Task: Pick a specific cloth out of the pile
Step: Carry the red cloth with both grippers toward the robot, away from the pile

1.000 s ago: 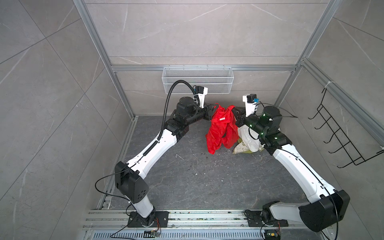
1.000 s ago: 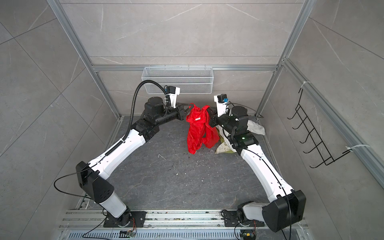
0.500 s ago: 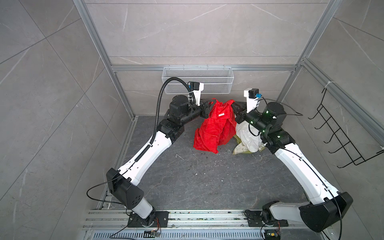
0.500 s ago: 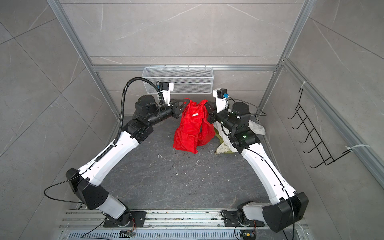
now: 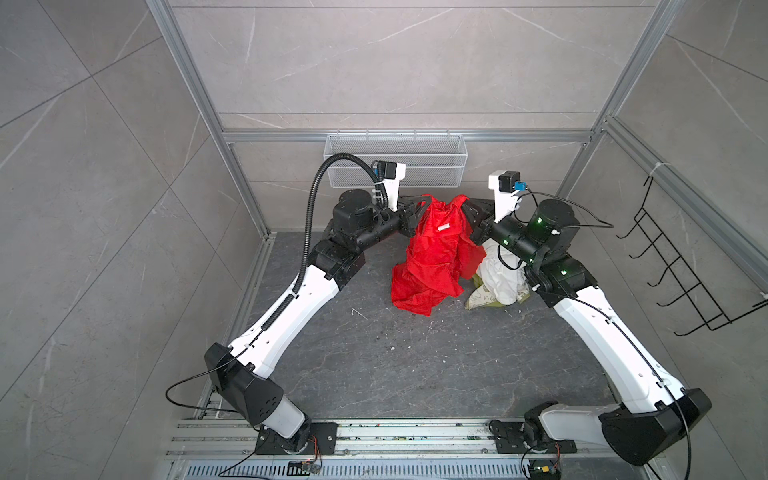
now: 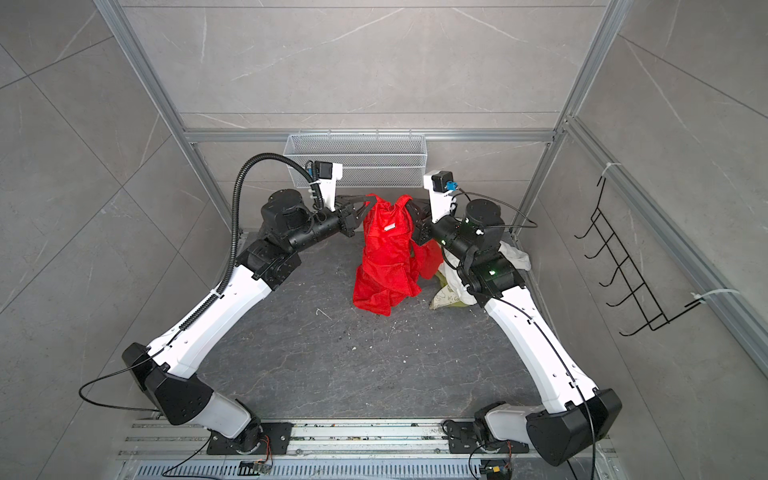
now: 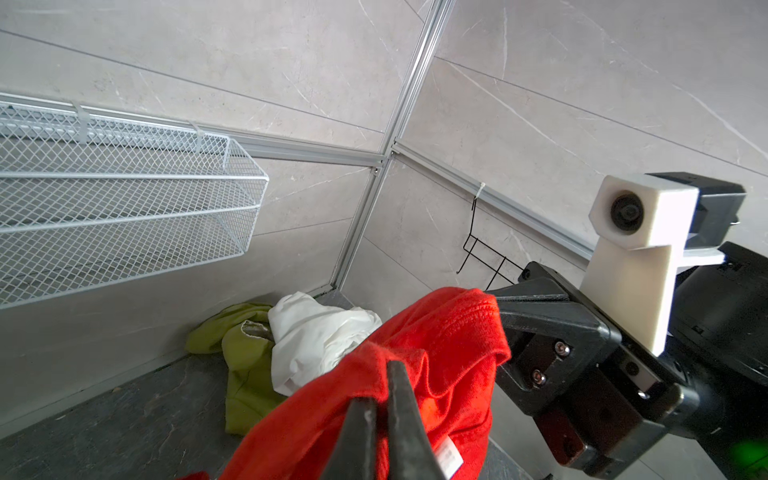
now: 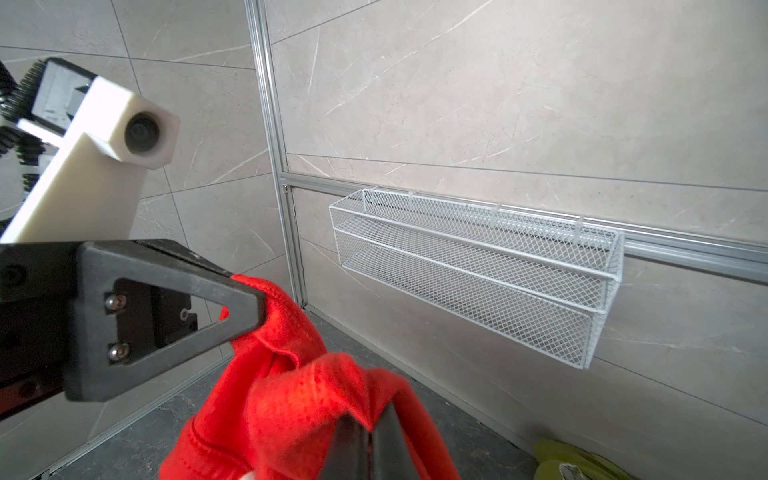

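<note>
In both top views my left gripper (image 5: 417, 212) and right gripper (image 5: 471, 220) pinch the top corners of the cloth (image 5: 432, 257), which hangs between them, its hem on the floor (image 5: 395, 361) beside the pile (image 5: 498, 282).

Left wrist: my jaws are closed on red fabric; the pile lies in the corner behind.

Right wrist: my jaws are closed on the cloth's edge, below the basket (image 8: 478, 266).

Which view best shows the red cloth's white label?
A top view: the label lies unobstructed on the hanging red cloth. The left wrist view catches it only at the frame edge; the right wrist view barely shows it.
</note>
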Controlling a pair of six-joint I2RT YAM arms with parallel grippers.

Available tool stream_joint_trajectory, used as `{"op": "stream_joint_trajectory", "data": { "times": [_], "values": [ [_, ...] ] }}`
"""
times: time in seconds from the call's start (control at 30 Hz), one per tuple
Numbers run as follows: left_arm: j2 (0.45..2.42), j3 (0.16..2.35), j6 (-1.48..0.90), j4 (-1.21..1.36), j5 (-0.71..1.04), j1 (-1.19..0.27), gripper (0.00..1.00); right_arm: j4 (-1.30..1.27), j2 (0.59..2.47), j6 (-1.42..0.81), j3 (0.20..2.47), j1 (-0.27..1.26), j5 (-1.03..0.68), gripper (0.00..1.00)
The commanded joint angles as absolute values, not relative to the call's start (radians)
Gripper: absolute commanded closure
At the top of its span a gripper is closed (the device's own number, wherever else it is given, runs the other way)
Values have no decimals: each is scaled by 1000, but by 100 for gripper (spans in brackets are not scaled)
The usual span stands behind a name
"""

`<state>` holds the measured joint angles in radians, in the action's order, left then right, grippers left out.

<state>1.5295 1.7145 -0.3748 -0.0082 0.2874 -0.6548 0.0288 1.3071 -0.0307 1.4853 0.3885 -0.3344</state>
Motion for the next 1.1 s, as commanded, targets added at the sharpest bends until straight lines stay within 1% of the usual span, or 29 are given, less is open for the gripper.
{"op": "stream_joint_trajectory", "data": {
  "times": [0.0, 0.57, 0.9, 1.07],
  "values": [
    [1453, 1756, -331, 30, 268, -674, 100, 41, 1267, -28, 1538, 402, -352, 100],
    [1299, 1705, -214, -64, 152, -822, 100, 132, 1178, -39, 1577, 469, -368, 100],
    [1217, 1642, -188, -110, 65, -920, 100, 154, 1079, -67, 1511, 490, -371, 100],
    [1190, 1591, -210, -120, 43, -940, 100, 185, 1043, -81, 1471, 497, -381, 100]
  ]
}}
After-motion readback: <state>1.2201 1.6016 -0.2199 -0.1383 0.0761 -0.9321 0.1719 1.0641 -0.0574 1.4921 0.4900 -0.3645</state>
